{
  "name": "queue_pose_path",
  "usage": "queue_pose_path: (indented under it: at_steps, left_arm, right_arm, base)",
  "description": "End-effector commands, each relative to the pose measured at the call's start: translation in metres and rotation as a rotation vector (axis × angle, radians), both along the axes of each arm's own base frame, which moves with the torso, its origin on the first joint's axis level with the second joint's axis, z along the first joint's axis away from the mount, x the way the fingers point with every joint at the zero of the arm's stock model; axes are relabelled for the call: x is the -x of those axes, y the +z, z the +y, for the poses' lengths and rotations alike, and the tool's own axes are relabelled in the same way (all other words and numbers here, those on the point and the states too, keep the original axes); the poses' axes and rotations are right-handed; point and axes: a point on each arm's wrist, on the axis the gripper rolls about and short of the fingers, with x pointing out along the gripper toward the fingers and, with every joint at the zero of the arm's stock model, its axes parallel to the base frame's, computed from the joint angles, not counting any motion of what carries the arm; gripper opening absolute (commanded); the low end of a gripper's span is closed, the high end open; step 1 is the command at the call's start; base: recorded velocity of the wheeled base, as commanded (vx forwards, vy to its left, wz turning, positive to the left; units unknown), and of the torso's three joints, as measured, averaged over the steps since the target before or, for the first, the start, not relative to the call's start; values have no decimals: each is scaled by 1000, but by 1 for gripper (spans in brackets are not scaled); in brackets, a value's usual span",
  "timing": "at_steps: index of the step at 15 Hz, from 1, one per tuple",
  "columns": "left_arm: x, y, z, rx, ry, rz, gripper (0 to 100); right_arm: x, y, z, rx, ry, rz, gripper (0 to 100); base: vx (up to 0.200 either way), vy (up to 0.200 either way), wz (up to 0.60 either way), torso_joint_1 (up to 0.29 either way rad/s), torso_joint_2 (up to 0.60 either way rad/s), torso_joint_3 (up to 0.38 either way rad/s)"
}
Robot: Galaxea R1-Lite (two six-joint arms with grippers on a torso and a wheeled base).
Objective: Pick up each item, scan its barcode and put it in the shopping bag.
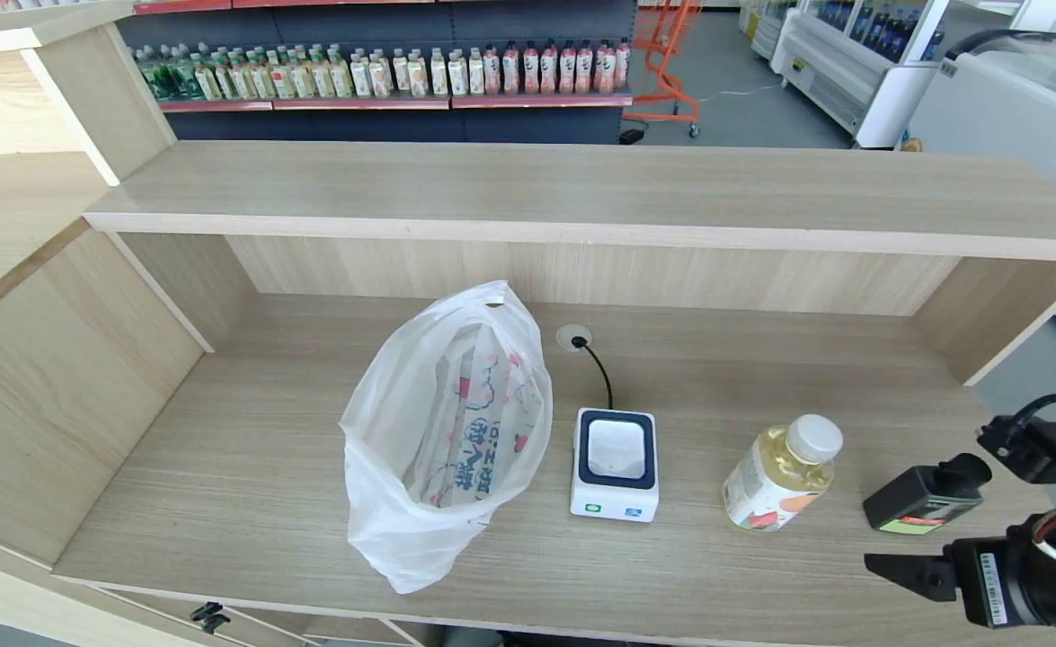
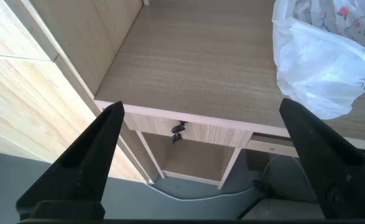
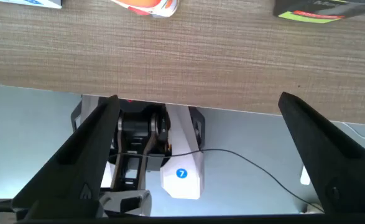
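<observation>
Right claw near labelled bottle

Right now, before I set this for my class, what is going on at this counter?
Nothing is held at the moment. The left gripper and right gripper both have open jaws, near the counter's front edge. A printed packet lies in the shopping bag; a bottle and a dark box sit right of the scanner.

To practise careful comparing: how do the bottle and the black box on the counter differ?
The bottle is rounded, pale, white-capped; the black box is dark and flat-sided. The bottle is nearer the scanner; the black box is farther right. Both rest on the counter, outside the shopping bag.
</observation>
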Motion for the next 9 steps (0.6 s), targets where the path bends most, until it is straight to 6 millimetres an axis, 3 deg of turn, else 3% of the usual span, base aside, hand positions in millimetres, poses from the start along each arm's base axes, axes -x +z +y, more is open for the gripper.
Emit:
queue_pose_path:
  at_steps: [1, 6, 9]
  left_arm:
    - [0, 0, 0, -1, 1, 1, 100]
    - [0, 0, 0, -1, 1, 2, 100]
    - [0, 0, 0, -1, 1, 1, 100]
  right_arm:
    - [-15, -16, 10, 19, 39, 70, 100]
    - [-36, -27, 36, 31, 117, -23, 100]
    - [-44, -37, 40, 41, 110, -37, 100]
  base:
    - [0, 0, 0, 0, 0, 0]
    - [0, 0, 0, 0, 0, 0]
    - [0, 0, 0, 0, 0, 0]
